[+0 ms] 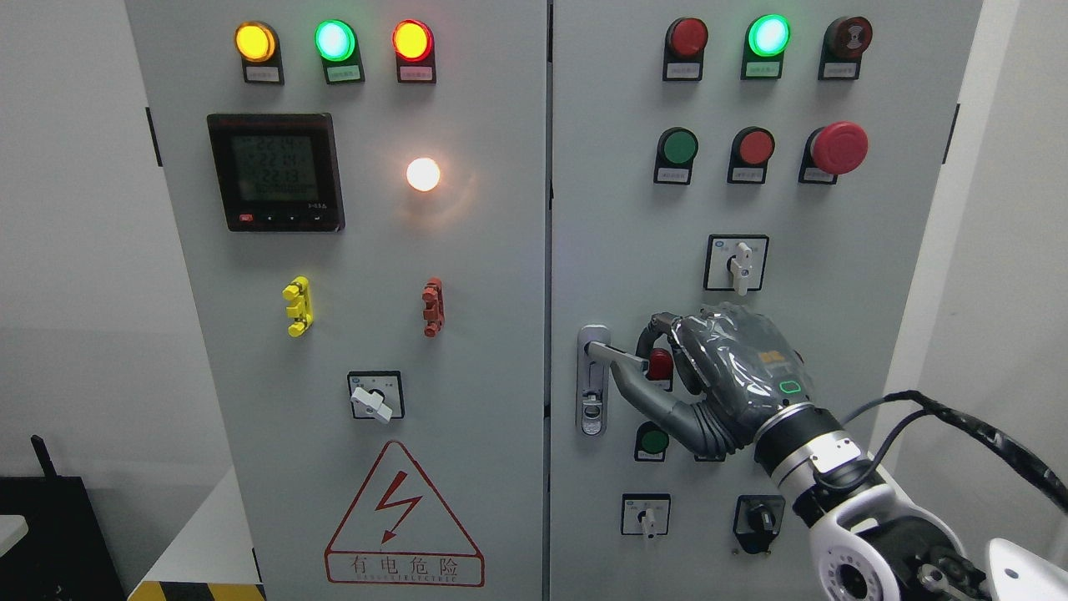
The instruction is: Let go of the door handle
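The right arm enters from the lower right corner, its white wrist joint [868,534] nearest the camera, with black cables [959,421] looping off to the right. Beyond it the right robot hand [717,376], dark grey under a clear glossy wrap, reaches left toward the door handle [613,355]. Its fingers are curled over the free outer end of the handle, and the thumb [647,396] lies underneath, pointing toward the handle's base, so the lever's end looks pinched in a narrow grip between thumb and fingers. Whether the pads press firmly on the metal cannot be told.

The door handle is a slim silver lever swung out of its tall oval metal escutcheon [593,384], sticking out to the right and slightly downward. The escutcheon has a keyhole near its lower end and sits at the left edge of the right cabinet door [617,209], just beside the centre seam.

Right of the handle, partly hidden behind the hand, is a small red button [661,365], and below it a green one [653,441]. Further down are two rotary switches [647,516]. Above the handle are a white selector switch [739,263], a red mushroom stop button [838,148] and a lit green lamp [768,35].

Left of the handle, the left cabinet door [492,334] carries a triangular lightning warning sign [404,517], a digital meter [276,172] and lit lamps.
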`<action>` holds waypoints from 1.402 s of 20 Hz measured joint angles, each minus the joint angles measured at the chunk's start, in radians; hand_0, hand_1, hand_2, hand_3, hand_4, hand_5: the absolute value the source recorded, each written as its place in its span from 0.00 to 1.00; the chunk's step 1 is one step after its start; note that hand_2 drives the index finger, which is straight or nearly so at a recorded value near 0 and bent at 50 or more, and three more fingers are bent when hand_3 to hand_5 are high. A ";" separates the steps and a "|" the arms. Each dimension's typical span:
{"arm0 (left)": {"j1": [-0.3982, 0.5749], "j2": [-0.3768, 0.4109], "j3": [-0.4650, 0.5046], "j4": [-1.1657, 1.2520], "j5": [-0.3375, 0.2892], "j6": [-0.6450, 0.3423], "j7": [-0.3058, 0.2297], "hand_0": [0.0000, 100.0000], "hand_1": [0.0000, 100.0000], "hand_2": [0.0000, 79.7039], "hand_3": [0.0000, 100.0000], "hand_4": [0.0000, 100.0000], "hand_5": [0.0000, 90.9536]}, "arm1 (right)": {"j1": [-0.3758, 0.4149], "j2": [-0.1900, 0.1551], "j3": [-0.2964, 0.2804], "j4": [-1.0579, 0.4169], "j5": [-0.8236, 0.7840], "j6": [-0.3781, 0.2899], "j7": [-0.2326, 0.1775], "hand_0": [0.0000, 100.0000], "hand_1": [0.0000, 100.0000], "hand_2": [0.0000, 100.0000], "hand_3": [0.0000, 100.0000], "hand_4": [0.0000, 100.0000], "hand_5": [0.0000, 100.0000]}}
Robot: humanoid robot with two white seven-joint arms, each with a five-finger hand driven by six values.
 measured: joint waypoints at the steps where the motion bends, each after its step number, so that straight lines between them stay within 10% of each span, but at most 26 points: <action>1: 0.000 0.000 0.000 0.000 0.000 0.000 0.000 0.12 0.39 0.00 0.00 0.00 0.00 | 0.000 0.000 0.000 0.000 0.000 0.000 0.000 0.39 0.00 0.47 1.00 1.00 1.00; 28: 0.000 0.000 0.000 0.000 0.000 0.000 0.000 0.12 0.39 0.00 0.00 0.00 0.00 | 0.007 0.005 -0.003 0.012 -0.014 0.000 -0.002 0.40 0.00 0.49 1.00 1.00 1.00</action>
